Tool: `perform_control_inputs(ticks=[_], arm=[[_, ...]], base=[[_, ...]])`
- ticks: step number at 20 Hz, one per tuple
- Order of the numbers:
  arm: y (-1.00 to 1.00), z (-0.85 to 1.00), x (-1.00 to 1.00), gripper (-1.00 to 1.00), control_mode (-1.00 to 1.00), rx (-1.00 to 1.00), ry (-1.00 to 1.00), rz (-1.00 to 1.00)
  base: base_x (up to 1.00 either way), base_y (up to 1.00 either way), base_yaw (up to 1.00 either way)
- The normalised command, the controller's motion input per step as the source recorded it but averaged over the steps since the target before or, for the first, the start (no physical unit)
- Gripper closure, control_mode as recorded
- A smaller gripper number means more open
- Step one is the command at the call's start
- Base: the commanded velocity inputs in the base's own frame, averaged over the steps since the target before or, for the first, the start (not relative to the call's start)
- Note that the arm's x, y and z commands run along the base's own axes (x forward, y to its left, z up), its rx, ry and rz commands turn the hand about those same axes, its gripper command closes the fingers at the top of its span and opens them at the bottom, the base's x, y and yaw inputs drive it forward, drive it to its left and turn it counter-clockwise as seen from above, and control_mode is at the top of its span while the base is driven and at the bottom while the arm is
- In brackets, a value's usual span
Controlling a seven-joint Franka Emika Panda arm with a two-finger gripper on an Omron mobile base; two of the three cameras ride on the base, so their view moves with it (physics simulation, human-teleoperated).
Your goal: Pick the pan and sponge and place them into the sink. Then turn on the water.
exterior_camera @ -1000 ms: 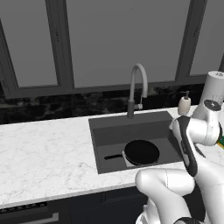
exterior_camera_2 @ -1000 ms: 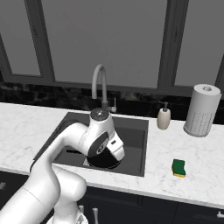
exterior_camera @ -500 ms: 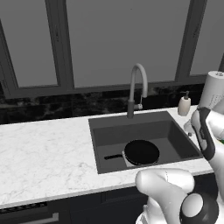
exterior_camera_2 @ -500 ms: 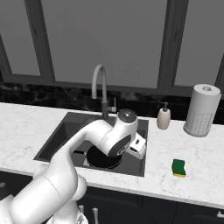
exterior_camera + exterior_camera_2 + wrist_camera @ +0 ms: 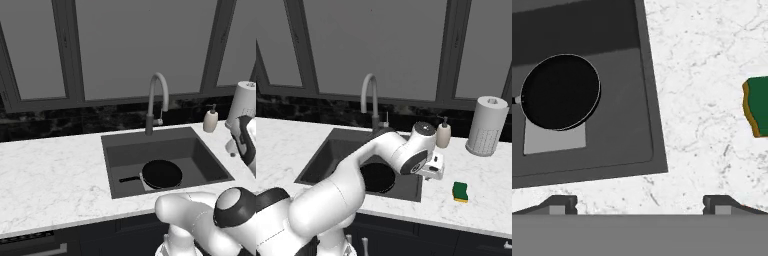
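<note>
Black pan (image 5: 161,173) lying flat on the floor of the sink (image 5: 200,172), partly over the pale square patch, short handle pointing left in the left base view. Same pan (image 5: 560,92) seen from above in the hand view, sink wall (image 5: 648,110) just to its right. Sponge (image 5: 460,191) resting on the white marbled desk (image 5: 491,185) to the right of the sink, well apart from the pan, green layer up, yellow edge showing in the hand view (image 5: 757,106). Claw (image 5: 432,171) hanging over the desk near the sink's right rim, between basin and sponge, fingers spread wide apart, clamped on nothing, touching nothing. Grey gooseneck faucet (image 5: 156,102) standing behind the basin. Soap pump bottle (image 5: 443,135) and paper towel roll (image 5: 486,126) upright at the back right of the desk
</note>
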Motion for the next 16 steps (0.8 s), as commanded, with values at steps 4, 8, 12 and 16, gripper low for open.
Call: perform_control_inputs(ticks=[4, 8, 12, 16], arm=[[-0.56, -0.19, -0.01, -1.0, -1.0, -0.12, 0.07, 0.08], [-0.55, -0.1, 0.0, -1.0, -1.0, -0.05, 0.02, 0.1], [-0.51, -0.18, 0.0, -1.0, -1.0, -0.02, 0.0, 0.01], [-0.39, -0.02, 0.11, -1.0, -1.0, 0.0, 0.0, 0.0]], base=[[0.0, 0.0, 0.0], [0.0, 0.0, 0.0], [0.0, 0.0, 0.0], [0.0, 0.0, 0.0]])
